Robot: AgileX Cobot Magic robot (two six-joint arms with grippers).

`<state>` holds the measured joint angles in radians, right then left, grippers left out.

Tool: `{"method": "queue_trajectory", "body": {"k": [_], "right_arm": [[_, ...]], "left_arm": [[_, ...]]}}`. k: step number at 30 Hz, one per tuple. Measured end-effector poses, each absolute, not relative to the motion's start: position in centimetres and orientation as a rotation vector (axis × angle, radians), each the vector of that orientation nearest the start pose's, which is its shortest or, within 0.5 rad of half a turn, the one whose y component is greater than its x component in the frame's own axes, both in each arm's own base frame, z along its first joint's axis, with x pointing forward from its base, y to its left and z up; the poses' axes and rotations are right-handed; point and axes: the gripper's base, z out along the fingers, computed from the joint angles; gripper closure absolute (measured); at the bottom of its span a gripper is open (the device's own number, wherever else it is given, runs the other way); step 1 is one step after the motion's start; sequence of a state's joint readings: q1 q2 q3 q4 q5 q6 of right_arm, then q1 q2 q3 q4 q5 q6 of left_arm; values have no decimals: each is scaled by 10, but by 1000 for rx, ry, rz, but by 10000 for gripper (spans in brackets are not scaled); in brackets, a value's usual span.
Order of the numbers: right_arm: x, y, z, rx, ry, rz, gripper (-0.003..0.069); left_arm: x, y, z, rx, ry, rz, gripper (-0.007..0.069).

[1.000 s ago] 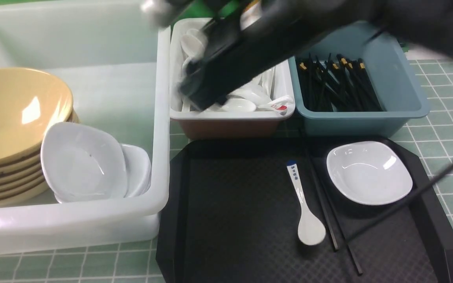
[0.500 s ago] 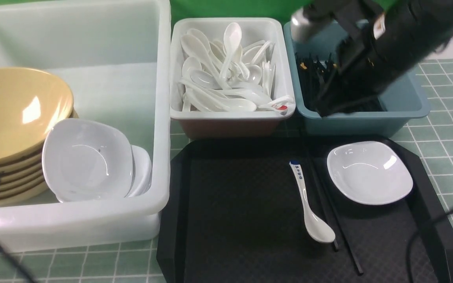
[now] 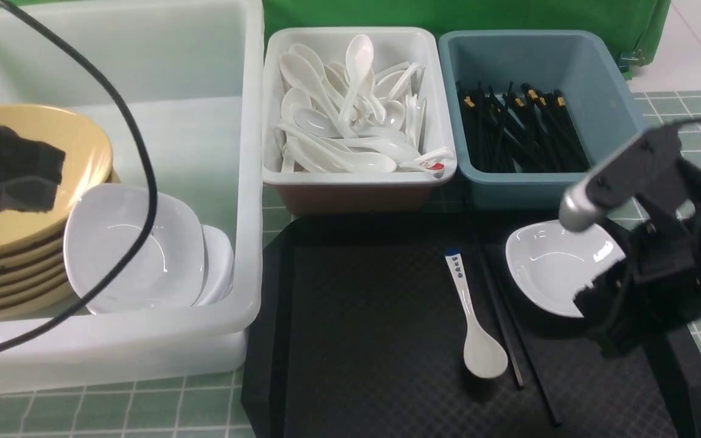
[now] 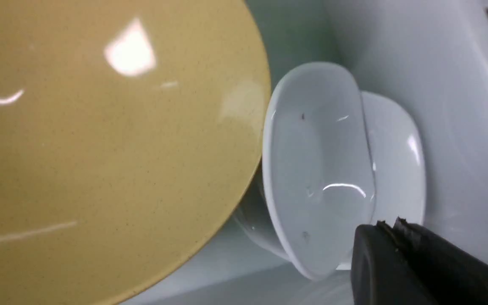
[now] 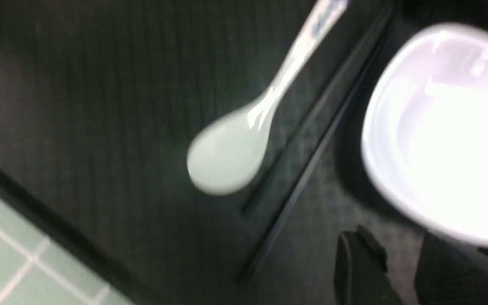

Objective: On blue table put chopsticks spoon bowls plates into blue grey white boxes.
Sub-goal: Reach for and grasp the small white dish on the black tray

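Right gripper jaws partly apart, empty, over black tray, white plate just ahead of fingertips, chopsticks and spoon beside, left gripper pinched closed, empty, near stacked plates, bowls

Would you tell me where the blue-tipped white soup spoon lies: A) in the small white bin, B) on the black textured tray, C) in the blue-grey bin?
B: the blue-tipped white soup spoon lies flat on the black textured tray, beside the thin black chopsticks.

Blue-tipped spoon, chopsticks and plate (side by side) on tray.
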<state>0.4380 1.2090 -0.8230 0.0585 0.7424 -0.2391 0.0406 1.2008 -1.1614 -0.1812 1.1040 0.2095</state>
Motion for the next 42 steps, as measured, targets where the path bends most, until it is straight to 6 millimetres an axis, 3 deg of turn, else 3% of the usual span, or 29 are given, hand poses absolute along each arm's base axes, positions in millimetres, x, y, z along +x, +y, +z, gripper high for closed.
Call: {"method": "queue_trajectory", "body": {"k": [6, 16, 26, 32, 42], "right_arm": [[193, 94, 249, -842, 2531, 130, 419], [194, 95, 249, -840, 2521, 131, 419], [194, 95, 249, -830, 2523, 133, 419], [194, 95, 249, -828, 2523, 136, 419], [194, 94, 249, -824, 2525, 137, 419]], "left_arm": [[247, -1, 333, 145, 2741, -122, 621], [278, 5, 291, 78, 2902, -54, 621], [288, -29, 285, 269, 2841, -40, 621], [289, -20, 289, 222, 2849, 149, 620], [291, -11, 292, 77, 2818, 305, 620]]}}
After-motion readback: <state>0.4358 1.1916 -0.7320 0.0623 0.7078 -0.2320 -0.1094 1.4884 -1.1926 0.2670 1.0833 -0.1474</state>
